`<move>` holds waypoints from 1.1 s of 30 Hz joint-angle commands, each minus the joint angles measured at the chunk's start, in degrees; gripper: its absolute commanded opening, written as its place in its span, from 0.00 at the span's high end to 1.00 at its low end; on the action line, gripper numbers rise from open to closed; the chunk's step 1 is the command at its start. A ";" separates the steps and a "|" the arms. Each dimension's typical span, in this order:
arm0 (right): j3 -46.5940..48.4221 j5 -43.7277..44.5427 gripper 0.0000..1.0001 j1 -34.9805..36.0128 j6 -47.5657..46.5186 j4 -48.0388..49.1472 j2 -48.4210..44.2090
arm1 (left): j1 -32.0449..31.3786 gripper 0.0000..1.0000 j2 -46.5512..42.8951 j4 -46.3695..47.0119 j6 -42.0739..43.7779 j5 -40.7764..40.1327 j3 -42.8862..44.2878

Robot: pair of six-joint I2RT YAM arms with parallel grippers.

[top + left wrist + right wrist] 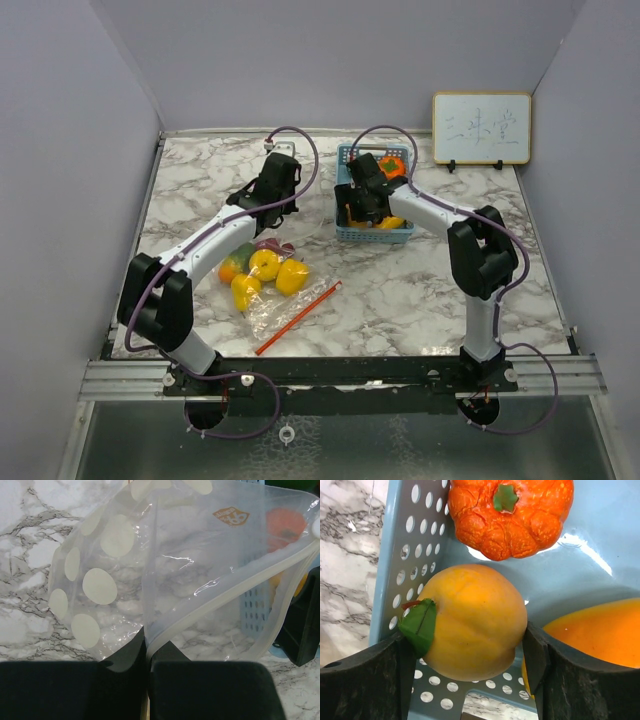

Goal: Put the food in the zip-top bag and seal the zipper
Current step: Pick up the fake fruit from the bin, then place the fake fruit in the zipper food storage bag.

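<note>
Yellow and glossy, the fruit (475, 615) squeezed in the right claw (465, 640) may squirt free on lifting, missing the bag (200, 570) pinched in the left claw (148, 652).

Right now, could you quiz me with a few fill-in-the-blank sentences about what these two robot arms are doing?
1. The left gripper pinches the edge of the clear zip-top ____.
2. The right gripper closes on a yellow-orange fruit inside the light blue ____.
3. The pumpkin lying beside that fruit is coloured ____.

Missing words: bag; basket; orange.
</note>
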 commanded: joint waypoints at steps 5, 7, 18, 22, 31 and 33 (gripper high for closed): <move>-3.21 0.38 0.68 -0.50 -2.16 4.35 -4.89 | 0.47 1.00 1.66 0.60 -0.74 1.65 3.04; -3.43 0.39 0.72 -0.50 -2.64 3.78 -7.45 | 0.54 1.00 2.12 0.53 -0.77 1.90 3.59; -11.51 -23.47 0.75 -0.50 -0.97 17.55 -24.36 | 0.65 1.00 4.47 0.30 -2.07 4.22 6.23; -13.13 -35.85 0.75 -0.50 2.56 24.69 -23.16 | 0.65 1.00 5.26 -0.22 -3.15 5.85 7.27; -8.65 -31.73 0.75 -0.50 6.06 25.23 -15.28 | 2.17 1.00 6.03 -5.50 -8.86 13.16 13.91; -8.10 -28.20 0.75 -0.50 6.61 24.21 -14.77 | 3.07 1.00 6.05 -6.02 -11.08 16.10 14.41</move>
